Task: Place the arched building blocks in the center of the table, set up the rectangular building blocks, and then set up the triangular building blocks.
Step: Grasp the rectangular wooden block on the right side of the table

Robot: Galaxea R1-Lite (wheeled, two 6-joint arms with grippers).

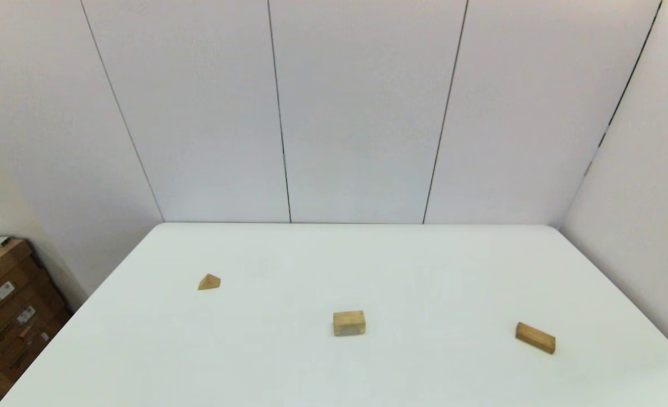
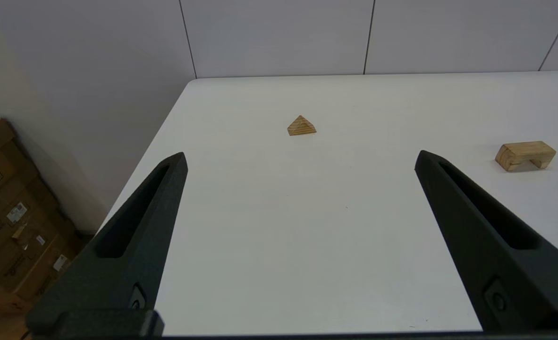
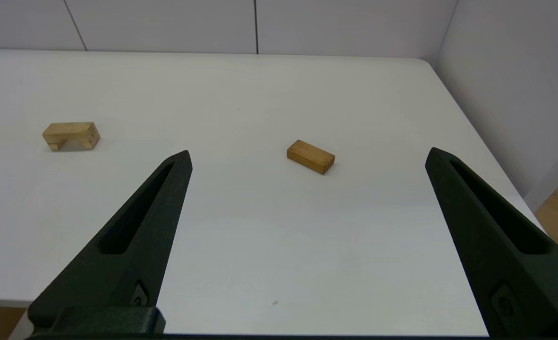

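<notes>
The white table [image 1: 368, 373] filled the lower half of the head view. On it lay the triangular block [image 1: 209, 282] at left, the arched block [image 1: 348, 323] near centre, apparently standing on its legs, and the rectangular block [image 1: 535, 337] lying flat at right, all well apart.

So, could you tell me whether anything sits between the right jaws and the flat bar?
Nothing visible does. Only bare table lies between the open right gripper and the flat bar; the arched block sits well aside.
</notes>
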